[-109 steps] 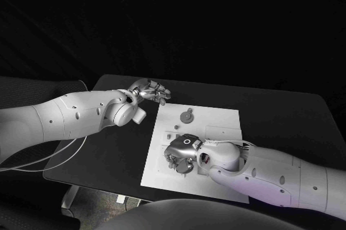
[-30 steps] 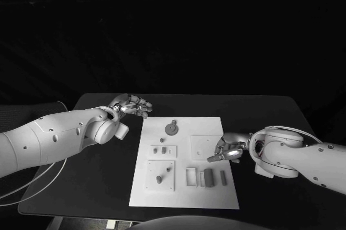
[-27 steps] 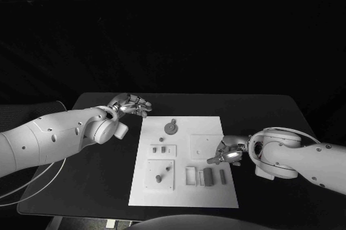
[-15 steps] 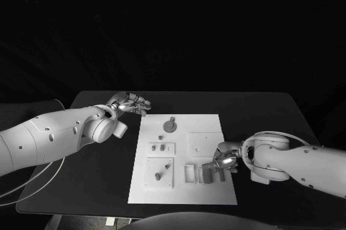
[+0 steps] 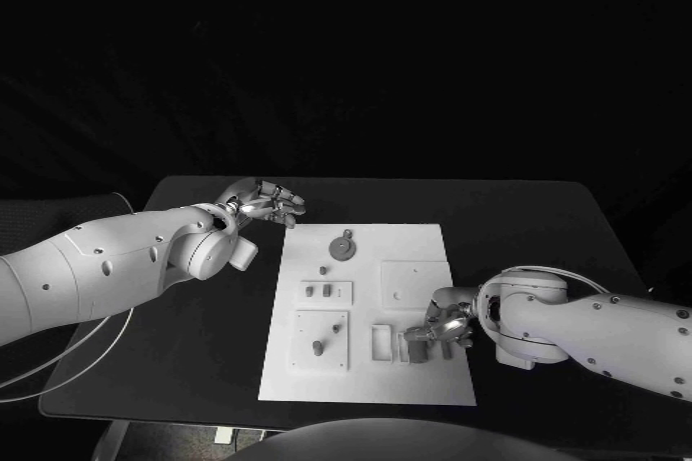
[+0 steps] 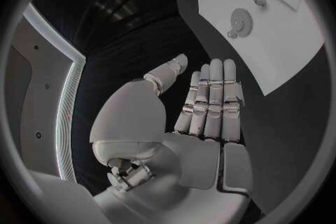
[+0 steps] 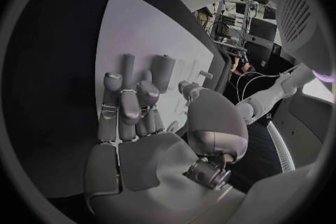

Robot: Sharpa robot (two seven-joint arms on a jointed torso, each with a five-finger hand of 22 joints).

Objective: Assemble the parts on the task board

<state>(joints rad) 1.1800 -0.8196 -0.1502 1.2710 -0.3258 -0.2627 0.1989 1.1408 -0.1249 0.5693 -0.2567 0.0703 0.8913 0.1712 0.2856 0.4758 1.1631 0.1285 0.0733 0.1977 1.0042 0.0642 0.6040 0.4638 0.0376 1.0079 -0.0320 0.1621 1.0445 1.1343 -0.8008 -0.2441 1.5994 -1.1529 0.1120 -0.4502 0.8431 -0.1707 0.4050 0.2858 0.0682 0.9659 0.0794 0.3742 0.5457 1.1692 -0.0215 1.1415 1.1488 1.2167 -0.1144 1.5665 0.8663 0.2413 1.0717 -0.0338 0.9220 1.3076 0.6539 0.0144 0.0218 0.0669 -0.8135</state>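
Lying flat, white task board (image 5: 418, 243).

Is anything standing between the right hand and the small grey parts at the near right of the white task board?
Nothing visible does. The right hand already hangs directly over the small upright grey parts near the white task board's near right corner, fingers reaching down among them. Whether it touches one cannot be told.

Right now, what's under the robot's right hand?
Under the right hand is the white task board, with small upright grey parts by its fingers. Whether it touches one is hidden.
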